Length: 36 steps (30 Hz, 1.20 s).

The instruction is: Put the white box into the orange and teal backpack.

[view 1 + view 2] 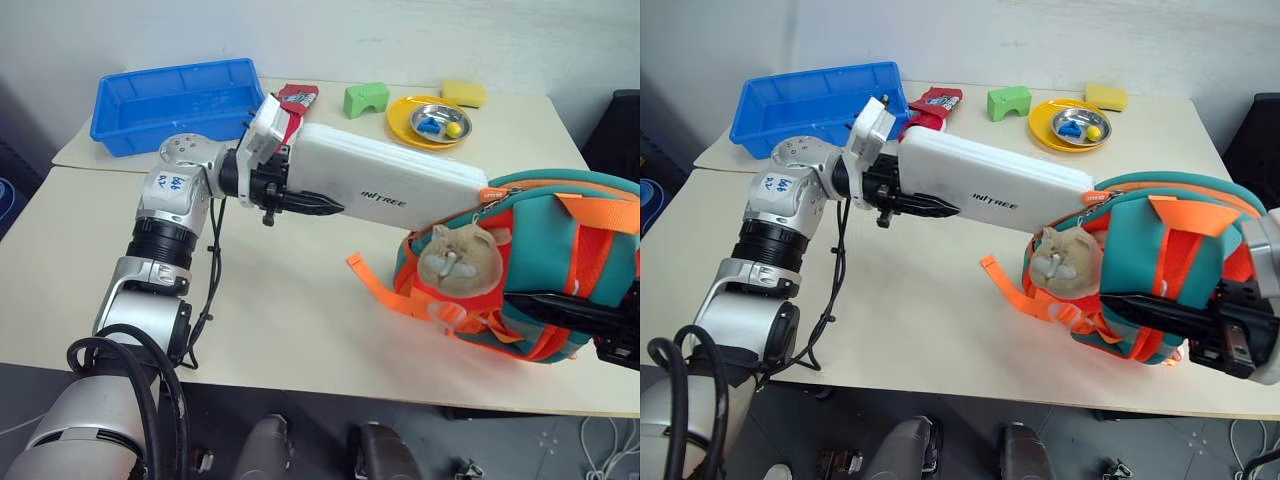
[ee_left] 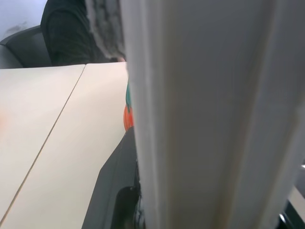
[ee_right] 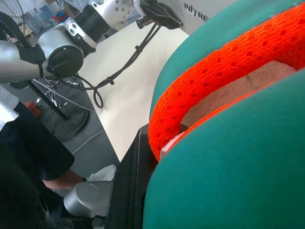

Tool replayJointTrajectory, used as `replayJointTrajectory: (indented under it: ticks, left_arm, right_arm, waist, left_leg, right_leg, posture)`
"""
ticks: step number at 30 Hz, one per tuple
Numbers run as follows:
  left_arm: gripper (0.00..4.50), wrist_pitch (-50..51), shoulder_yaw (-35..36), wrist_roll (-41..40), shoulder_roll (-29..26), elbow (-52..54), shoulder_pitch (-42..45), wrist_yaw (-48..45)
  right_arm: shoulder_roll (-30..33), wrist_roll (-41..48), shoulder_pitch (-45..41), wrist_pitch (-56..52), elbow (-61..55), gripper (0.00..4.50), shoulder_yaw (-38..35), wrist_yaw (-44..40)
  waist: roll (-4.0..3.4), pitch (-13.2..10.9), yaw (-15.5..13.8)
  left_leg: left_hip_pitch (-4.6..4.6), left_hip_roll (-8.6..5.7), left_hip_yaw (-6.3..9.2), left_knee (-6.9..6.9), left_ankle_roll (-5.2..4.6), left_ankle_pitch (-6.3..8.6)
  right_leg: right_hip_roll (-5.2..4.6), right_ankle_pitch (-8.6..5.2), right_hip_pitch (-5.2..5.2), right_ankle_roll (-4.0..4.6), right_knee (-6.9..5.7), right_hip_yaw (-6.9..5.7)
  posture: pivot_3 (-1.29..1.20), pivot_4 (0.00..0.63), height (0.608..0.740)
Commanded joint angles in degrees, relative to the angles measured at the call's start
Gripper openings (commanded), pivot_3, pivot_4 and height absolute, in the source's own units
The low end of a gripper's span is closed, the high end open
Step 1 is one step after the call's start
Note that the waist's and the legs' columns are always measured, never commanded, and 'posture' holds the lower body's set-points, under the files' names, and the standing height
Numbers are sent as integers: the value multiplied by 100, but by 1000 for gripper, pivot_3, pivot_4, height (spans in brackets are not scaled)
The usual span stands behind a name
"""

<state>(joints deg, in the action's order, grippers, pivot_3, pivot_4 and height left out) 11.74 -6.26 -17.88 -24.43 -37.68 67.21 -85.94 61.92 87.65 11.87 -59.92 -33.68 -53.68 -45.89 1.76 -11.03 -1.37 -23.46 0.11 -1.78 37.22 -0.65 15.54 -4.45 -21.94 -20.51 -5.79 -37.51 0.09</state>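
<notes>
Left claw [image 1: 300, 203] clamped on one end of the white box [image 1: 390, 180], lifted over the table [image 1: 280, 300], far end touching the orange and teal backpack [image 1: 540, 270]. Right claw [image 1: 1200, 325] shut on the backpack. Insertion not yet done.

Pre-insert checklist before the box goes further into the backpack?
1. Left gripper clamped on white box: ok.
2. Right gripper shut on orange and teal backpack, steadying it: ok.
3. Box's far end at the backpack's top opening: ok.
4. Opening wide enough for the box: cannot tell.
5. Plush toy and orange strap out of the box's path: ok.
6. Backpack resting on table, near its front edge: ok.
</notes>
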Motion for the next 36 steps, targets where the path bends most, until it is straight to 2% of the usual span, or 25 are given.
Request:
replayJointTrajectory:
  ticks: [1, 5, 8, 13, 18, 26, 33, 36]
  left_arm:
    - [1430, -294, -28, 133, 116, -236, 333, -102]
    - [1430, -612, -151, 336, 183, -428, 399, -240]
    - [1430, -564, -146, 283, 450, -455, 481, -155]
    - [1430, -769, -102, 401, 1118, -610, 617, 497]
    - [1430, -1011, -150, 591, 1389, -563, 569, 768]
    - [1430, -839, 29, 504, 1098, -793, 671, 473]
    - [1430, 272, 435, 43, 250, -932, 981, -500]
    - [1430, 535, 417, -53, 147, -888, 1006, -645]
  right_arm:
    - [-40, -15, -77, 178, -63, 52, 29, 33]
    - [-28, 80, -99, 204, -52, 52, 48, 96]
    - [-55, 99, -85, 250, -128, 52, 109, 152]
    - [-47, 126, -182, 352, -202, 52, 312, 267]
    - [-52, 195, -239, 409, -267, 52, 436, 396]
    - [-50, 145, -193, 411, -321, 52, 460, 358]
    - [194, 541, -123, 192, -293, 52, -78, 141]
    - [247, 654, -117, 159, -286, 52, -161, 179]
  waist:
    - [0, 0, -1]
    - [1, 0, 1]
    - [1, -1, -9]
    - [2, -1, -20]
    - [3, -2, -7]
    - [2, -1, 9]
    - [2, -2, 60]
    - [2, -2, 59]
  left_leg:
    - [0, 0, 0, 1, 0, 0]
    - [-1, -1, 0, 2, -1, 0]
    - [-1, -1, 0, 2, -1, 0]
    - [-6, -4, 2, 9, -4, 0]
    - [-11, -7, 1, 9, -3, -2]
    - [-6, -3, -3, 8, -2, -4]
    - [-7, -2, -5, 3, 1, -5]
    - [-6, 0, -2, 3, 0, -5]
  right_leg:
    - [0, 0, 0, 0, 0, 0]
    - [0, 1, -1, -2, -1, 0]
    - [0, 1, 0, -2, -1, -1]
    - [-2, 3, 0, -7, 0, -1]
    - [-3, 8, -4, -15, 2, 0]
    - [1, 8, -7, -15, -5, 4]
    - [4, 8, -13, -14, -10, 5]
    - [3, 8, -10, -14, -10, 3]
  posture:
    - [0, 150, 740]
    - [0, 150, 740]
    - [0, 150, 740]
    - [0, 150, 740]
    - [0, 150, 740]
    - [0, 150, 740]
    - [0, 150, 740]
    - [0, 150, 740]
